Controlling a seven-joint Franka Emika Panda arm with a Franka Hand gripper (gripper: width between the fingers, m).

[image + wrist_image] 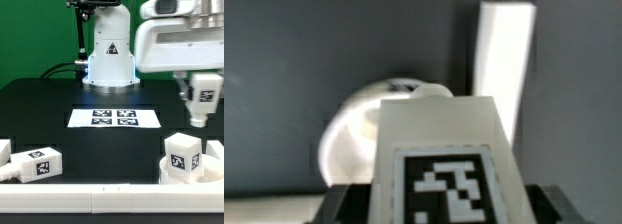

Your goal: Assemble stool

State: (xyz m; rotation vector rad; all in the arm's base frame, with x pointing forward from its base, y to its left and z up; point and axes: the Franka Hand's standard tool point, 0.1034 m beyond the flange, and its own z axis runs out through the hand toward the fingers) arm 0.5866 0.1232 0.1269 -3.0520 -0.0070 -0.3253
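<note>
My gripper (pixel 203 103) hangs over the table at the exterior view's right, shut on a white stool leg (pixel 206 93) with a black-and-white tag, held clear of the table. In the wrist view the held leg (pixel 441 150) fills the middle between my dark fingers (pixel 345 205). A rounded white part (pixel 352 128) shows behind it, blurred. Below the gripper the round seat disc (pixel 170 172) lies at the front right, with a tagged leg (pixel 185 152) standing on it. One more leg lies at the front left, beside a white side rail cut by the frame edge.
The marker board (pixel 114 117) lies flat mid-table in front of the robot's base (pixel 108 55). A white rail (pixel 110 190) runs along the table's front edge. A white bar (pixel 505 55) shows in the wrist view.
</note>
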